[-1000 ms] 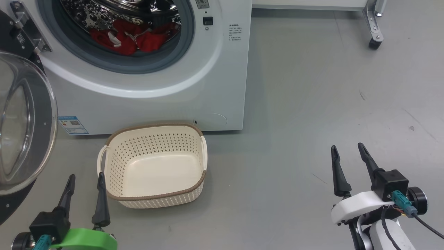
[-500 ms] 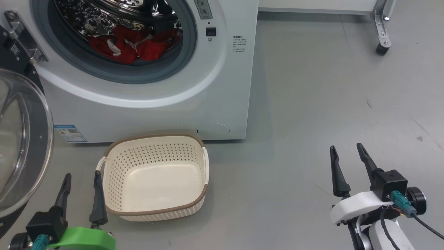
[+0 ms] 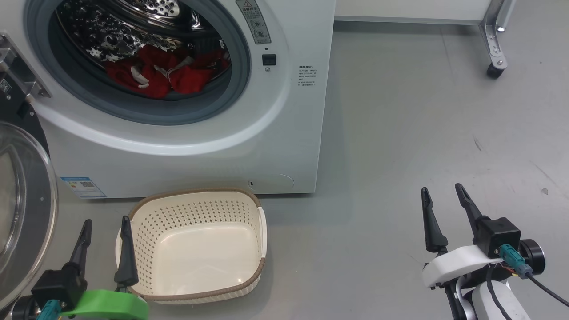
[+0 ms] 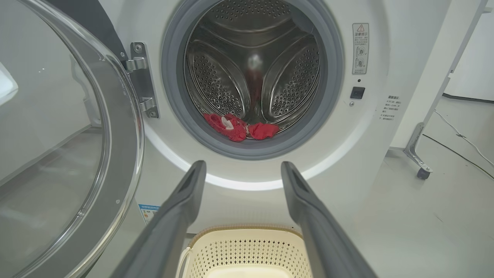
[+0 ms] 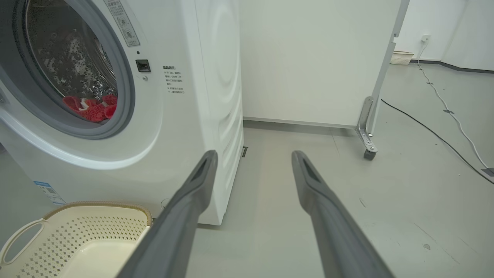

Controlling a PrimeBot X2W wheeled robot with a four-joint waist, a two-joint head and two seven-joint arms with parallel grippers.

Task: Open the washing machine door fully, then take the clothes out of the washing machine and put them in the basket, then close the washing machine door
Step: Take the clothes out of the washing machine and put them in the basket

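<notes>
The white washing machine stands at upper left with its door swung open to the left, glass bowl facing out; the door also shows in the left wrist view. Red clothes lie at the bottom of the steel drum; clothes and clothes show in both wrist views. The cream basket sits empty on the floor before the machine. My left gripper is open beside the basket's left handle. My right gripper is open over bare floor, far right of the basket.
A white panel on a metal leg with a caster stands at the back right. Cables run across the grey floor beyond it. A small pale basket sits by the far wall.
I have rolled forward toward the machine, so machine and basket sit lower in the picture and more of the drum shows. Both grippers stay open in about the same places in the head picture.
</notes>
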